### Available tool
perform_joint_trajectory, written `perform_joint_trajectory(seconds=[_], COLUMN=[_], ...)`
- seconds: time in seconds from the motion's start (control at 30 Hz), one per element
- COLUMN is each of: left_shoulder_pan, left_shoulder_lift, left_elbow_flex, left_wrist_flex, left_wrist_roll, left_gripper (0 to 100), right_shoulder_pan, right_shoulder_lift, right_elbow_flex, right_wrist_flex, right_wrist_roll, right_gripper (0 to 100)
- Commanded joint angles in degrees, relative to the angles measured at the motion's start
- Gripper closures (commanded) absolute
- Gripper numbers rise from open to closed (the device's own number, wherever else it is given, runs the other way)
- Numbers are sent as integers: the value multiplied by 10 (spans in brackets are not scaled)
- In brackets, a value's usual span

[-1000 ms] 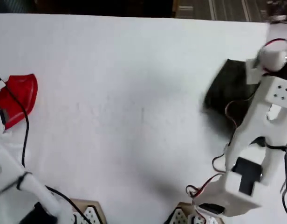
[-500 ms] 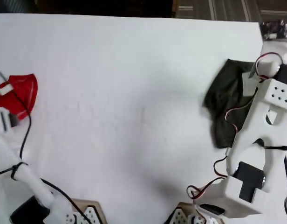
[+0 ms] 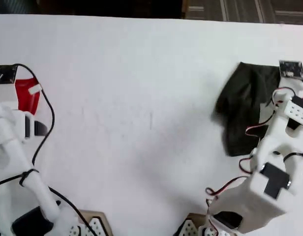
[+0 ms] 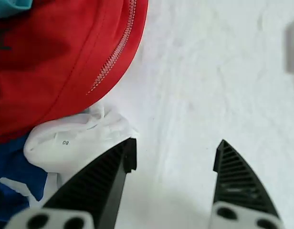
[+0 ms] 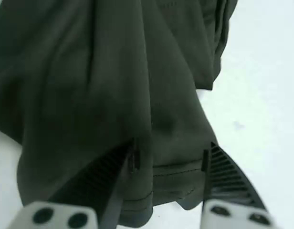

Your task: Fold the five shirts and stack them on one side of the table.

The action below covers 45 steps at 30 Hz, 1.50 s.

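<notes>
At 3 o'clock on the white table [image 3: 141, 73], seen from the high view, the dark shirt [image 3: 245, 108] lies rumpled, with the right arm [image 3: 274, 162] bent over its 4 o'clock edge. A second ago that arm stretched further up across the cloth and hid much of it; it has since drawn back toward 5 o'clock, and more of the shirt now lies bare, its outline having spread downward a little. In the right wrist view the right gripper [image 5: 171, 148] has its jaws spread apart above the dark shirt [image 5: 113, 86], folds of fabric running between and under them; whether either finger touches the cloth cannot be told. Over at 9 o'clock the red shirt [image 3: 27, 93] sits at the table's edge. The left arm [image 3: 14, 142] has swung up from 7 o'clock and now covers most of that shirt, where a second ago the red lay nearly whole beside it. In the left wrist view the left gripper [image 4: 175, 148] is also spread wide and holds nothing: one finger hangs over the edge of a white shirt [image 4: 75, 138], the other over bare table. The white shirt pokes out from under the red shirt [image 4: 56, 62], with a blue shirt [image 4: 13, 181] just beside it
</notes>
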Motion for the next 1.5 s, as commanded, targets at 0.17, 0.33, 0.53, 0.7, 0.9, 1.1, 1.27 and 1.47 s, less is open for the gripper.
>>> perform_joint_trajectory(seconds=[0.17, 0.33, 0.53, 0.7, 0.9, 1.1, 1.27, 1.47], left_shoulder_pan=[9, 9, 7, 9, 10, 9, 7, 10], left_shoulder_lift=[-3, -3, -3, 2, 2, -2, -2, -2], left_elbow_flex=[-21, -21, -20, -20, -16, 44, 87, 88], left_wrist_flex=[3, 2, 3, -1, -11, -48, -82, -96], left_wrist_roll=[-4, -4, -4, -4, -4, -6, -8, -7], left_gripper=[722, 722, 722, 722, 722, 722, 722, 722], right_shoulder_pan=[4, 7, 13, 26, 14, -22, -25, 22], right_shoulder_lift=[39, 39, 39, 40, 45, 49, 80, 138], right_elbow_flex=[-30, -31, -87, -206, -326, -342, -346, -343], right_wrist_flex=[18, 15, 21, 43, 26, -94, -67, 32], right_wrist_roll=[40, 41, 41, 41, 41, 41, 75, 83], right_gripper=[920, 964, 979, 979, 979, 979, 974, 870])
